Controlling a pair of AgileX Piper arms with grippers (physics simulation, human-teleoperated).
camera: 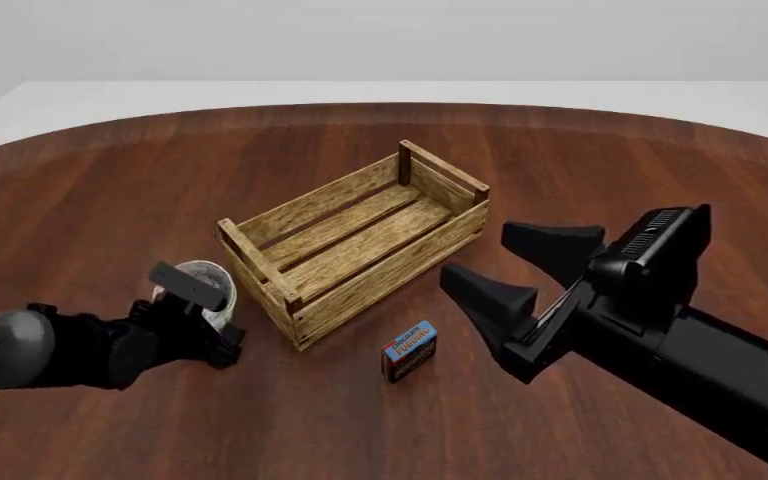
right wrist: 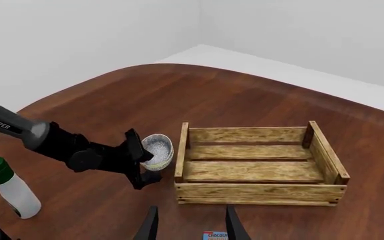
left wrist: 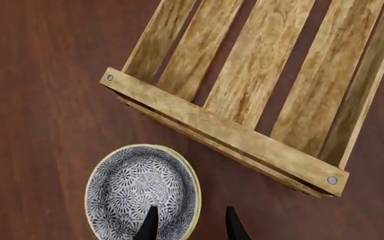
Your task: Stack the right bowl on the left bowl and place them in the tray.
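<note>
Dark reddish-brown wooden table (camera: 117, 190) with a rounded far edge, pale grey walls (right wrist: 78, 35) behind. The light-wood slatted tray (camera: 357, 240) sits mid-table, nothing inside. Just beside its left end, the blue-grey floral ceramic bowls (left wrist: 142, 192) appear nested, double rim showing. The left gripper (left wrist: 190, 225) straddles that rim, fingers parted. The right gripper (camera: 511, 265) hovers wide open, holding nothing, above a small blue-and-red box (camera: 410, 350). A green-capped white bottle (right wrist: 10, 187) stands well left.

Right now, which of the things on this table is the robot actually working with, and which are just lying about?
Part of the job:
patterned bowls, apparently nested together beside the tray
wooden tray

Just lying about:
small blue-and-red box
white bottle with green cap
</note>
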